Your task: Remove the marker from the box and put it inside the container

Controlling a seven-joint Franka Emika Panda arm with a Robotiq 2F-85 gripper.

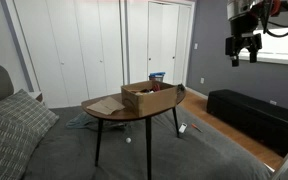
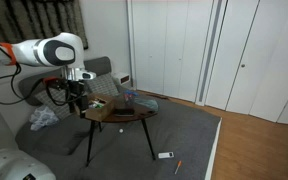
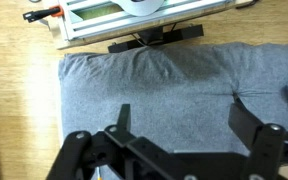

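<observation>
The shallow brown cardboard box (image 1: 149,97) with flaps folded outward sits on the round wooden table (image 1: 109,110); both also show in an exterior view, the box (image 2: 105,103) on the table (image 2: 124,117). I cannot make out the marker inside the box. A small blue object (image 1: 157,76) stands at the box's far side; I cannot tell if it is the container. My gripper (image 1: 244,47) hangs high, well off to the side of the table and apart from the box. In the wrist view the gripper (image 3: 184,120) is open and empty over grey carpet (image 3: 164,75).
A grey couch with a checked pillow (image 1: 14,125) stands by the table. A black bench (image 1: 249,110) lies by the window wall. A white framed object (image 3: 144,15) lies on the wood floor beyond the carpet. Small items lie on the carpet (image 2: 167,156).
</observation>
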